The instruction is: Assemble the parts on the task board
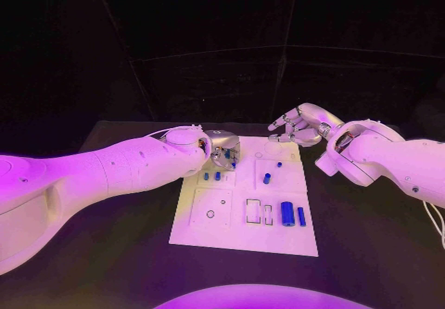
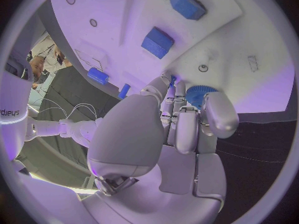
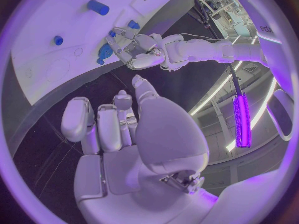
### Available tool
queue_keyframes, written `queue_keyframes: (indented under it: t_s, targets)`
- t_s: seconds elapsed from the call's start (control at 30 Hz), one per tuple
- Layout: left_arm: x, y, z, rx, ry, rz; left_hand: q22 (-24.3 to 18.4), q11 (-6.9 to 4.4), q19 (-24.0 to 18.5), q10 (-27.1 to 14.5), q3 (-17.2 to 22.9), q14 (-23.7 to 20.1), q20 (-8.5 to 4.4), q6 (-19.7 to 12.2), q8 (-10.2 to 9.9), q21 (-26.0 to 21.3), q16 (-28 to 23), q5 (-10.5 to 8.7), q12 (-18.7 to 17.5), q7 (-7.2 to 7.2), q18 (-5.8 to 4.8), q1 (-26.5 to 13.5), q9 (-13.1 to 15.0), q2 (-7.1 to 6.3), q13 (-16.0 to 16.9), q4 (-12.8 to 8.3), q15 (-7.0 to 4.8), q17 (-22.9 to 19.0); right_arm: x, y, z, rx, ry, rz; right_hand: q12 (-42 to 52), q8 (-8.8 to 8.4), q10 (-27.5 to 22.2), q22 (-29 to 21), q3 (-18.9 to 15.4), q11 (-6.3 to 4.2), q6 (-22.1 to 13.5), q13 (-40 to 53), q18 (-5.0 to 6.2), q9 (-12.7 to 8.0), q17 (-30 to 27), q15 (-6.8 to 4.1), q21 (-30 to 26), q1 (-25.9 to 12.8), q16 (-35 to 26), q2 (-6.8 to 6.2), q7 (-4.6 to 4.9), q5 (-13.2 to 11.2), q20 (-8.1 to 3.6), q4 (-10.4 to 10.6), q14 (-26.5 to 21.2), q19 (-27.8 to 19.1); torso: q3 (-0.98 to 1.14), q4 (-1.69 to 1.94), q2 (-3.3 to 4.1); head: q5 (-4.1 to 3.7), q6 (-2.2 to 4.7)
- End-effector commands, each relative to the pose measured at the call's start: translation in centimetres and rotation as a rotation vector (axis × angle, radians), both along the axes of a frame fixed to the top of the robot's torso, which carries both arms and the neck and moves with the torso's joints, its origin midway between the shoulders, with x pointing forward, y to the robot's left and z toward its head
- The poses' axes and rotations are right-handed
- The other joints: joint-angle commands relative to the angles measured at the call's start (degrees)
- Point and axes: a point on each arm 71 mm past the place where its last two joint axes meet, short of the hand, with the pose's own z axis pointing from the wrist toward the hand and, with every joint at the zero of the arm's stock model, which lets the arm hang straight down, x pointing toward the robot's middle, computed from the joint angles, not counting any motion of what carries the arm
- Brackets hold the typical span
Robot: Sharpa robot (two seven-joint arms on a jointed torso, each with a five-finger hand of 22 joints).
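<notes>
The white task board (image 1: 243,232) lies in the middle of the black table. My left hand (image 1: 220,151) hovers over its far left corner and has a small blue part (image 2: 198,93) at its fingertips, low over the board (image 2: 249,30). That part (image 3: 104,52) and the left hand (image 3: 140,50) also show in the right wrist view. My right hand (image 1: 298,125) hangs above the board's far right edge, fingers (image 3: 99,127) loosely bent and apart, holding nothing. Two blue cylinders (image 1: 287,214) lie near the board's near right; small blue pieces (image 1: 266,178) stand mid-board.
Two blue blocks (image 2: 157,41) sit on the board just beyond my left hand's fingers, and two small blue pieces (image 1: 211,176) stand beside it. Rectangular outlines and slots (image 1: 253,211) mark the board's near half. Black table (image 1: 111,257) surrounds the board.
</notes>
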Motion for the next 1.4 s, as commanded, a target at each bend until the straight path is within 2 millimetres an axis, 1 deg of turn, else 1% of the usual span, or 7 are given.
queue_keyframes:
  t_s: [0.03,0.2,0.3,0.5,0.77,1.03,1.4]
  targets:
    - [0.0,0.0,-0.3,0.019,0.017,-0.003,0.1,0.03,0.6,0.7,0.7,2.1,-0.02,0.3,-0.4,0.3,-0.2,0.24,-0.4,0.03,-1.03,-0.3,-0.1,0.22,-0.2,-0.1,-0.44,-0.1,0.0,0.1,0.2,0.006,-0.011,0.006,-0.4,-0.06,-0.2,0.0,0.1,0.00,-0.3,-0.1,0.63,-0.1,0.0,-0.31,-0.4,0.3,-0.2,0.19,-0.01,0.2,0.05,0.3,1.6,-0.2,0.00,0.04,0.01,-0.02,0.07]
    - [0.0,0.1,-0.3,0.027,0.023,0.001,0.4,-0.24,0.7,2.1,1.9,2.1,-0.18,1.5,-0.4,0.6,-0.1,0.28,-0.7,-0.16,-1.07,0.3,-0.2,0.84,-0.4,-0.5,-0.67,-0.2,0.0,0.1,0.2,0.006,-0.011,0.006,-0.4,-0.03,-0.1,-0.1,0.1,-0.02,-0.2,-0.2,0.64,0.0,-0.2,-0.32,-0.4,0.4,-0.4,0.16,-0.02,0.2,0.04,0.3,1.6,-0.2,-0.01,0.04,0.02,-0.07,0.05]
    - [0.0,0.1,-0.3,0.026,0.024,-0.001,0.9,-0.72,0.8,4.1,4.1,2.2,-0.51,3.3,-0.1,1.0,0.0,0.16,-0.9,-0.44,-1.15,1.5,-0.1,1.82,-0.4,-1.5,-1.10,-0.2,0.0,0.1,0.2,0.006,-0.011,0.006,-0.4,-0.03,-0.1,-0.1,0.1,-0.02,-0.2,-0.2,0.64,0.0,-0.2,-0.32,-0.4,0.4,-0.4,0.16,-0.02,0.2,0.04,0.3,1.6,-0.2,-0.03,0.02,0.01,-0.09,0.02]
    - [0.0,-0.1,0.0,-0.006,-0.013,-0.010,1.7,-1.00,1.0,6.1,7.3,2.2,-0.87,4.8,0.0,1.6,0.2,0.00,-1.8,-0.41,-1.31,2.4,0.0,2.40,-0.5,-3.2,-1.38,-0.3,0.0,0.2,0.2,0.007,-0.011,0.006,-0.4,-0.03,-0.1,-0.1,0.1,-0.02,-0.2,-0.2,0.64,0.0,-0.2,-0.32,-0.4,0.4,-0.4,0.16,-0.02,0.2,0.04,0.3,1.6,-0.2,-0.01,0.05,0.01,-0.12,0.01]
    - [-0.1,0.2,0.4,-0.064,-0.048,-0.015,2.1,-0.60,1.0,7.4,12.0,2.2,-0.68,5.3,-1.5,1.8,0.4,-0.12,-4.8,0.06,-1.37,-0.3,-0.5,0.86,-0.8,-5.1,-1.06,-0.7,0.0,0.1,0.2,0.007,-0.011,0.006,-0.3,0.00,0.0,-0.1,0.1,-0.03,-0.2,-0.1,0.63,0.0,-0.1,-0.33,-0.4,0.4,-0.4,0.17,-0.03,0.2,0.04,0.4,1.6,-0.2,-0.03,0.11,0.03,-0.10,0.00]
    - [-0.5,1.0,1.0,-0.124,-0.044,-0.001,2.1,-0.46,0.9,7.6,13.0,2.1,-0.58,5.3,-2.0,1.6,0.4,-0.21,-5.7,0.28,-1.33,-1.7,-0.6,0.19,-0.8,-5.4,-0.88,-1.1,0.0,0.0,0.2,0.005,-0.011,0.004,-0.3,0.00,0.0,-0.1,0.1,-0.03,-0.2,-0.1,0.63,0.0,-0.1,-0.33,-0.4,0.4,-0.4,0.17,-0.03,0.2,0.04,0.4,1.6,-0.2,-0.01,0.27,-0.05,-0.02,0.14]
    - [-0.9,3.1,2.5,-0.177,-0.015,0.038,2.1,-0.43,0.9,7.8,13.2,2.1,-0.51,5.5,-2.2,1.6,0.4,-0.26,-6.2,0.26,-1.33,-2.7,-0.7,-0.16,-0.8,-5.3,-0.85,-1.2,0.2,-0.2,0.1,0.000,-0.005,0.000,-0.3,0.00,0.0,-0.1,0.1,-0.03,-0.2,-0.1,0.63,0.0,-0.1,-0.33,-0.4,0.4,-0.4,0.17,-0.03,0.2,0.04,0.4,1.6,-0.2,-0.01,0.18,-0.03,0.47,0.15]
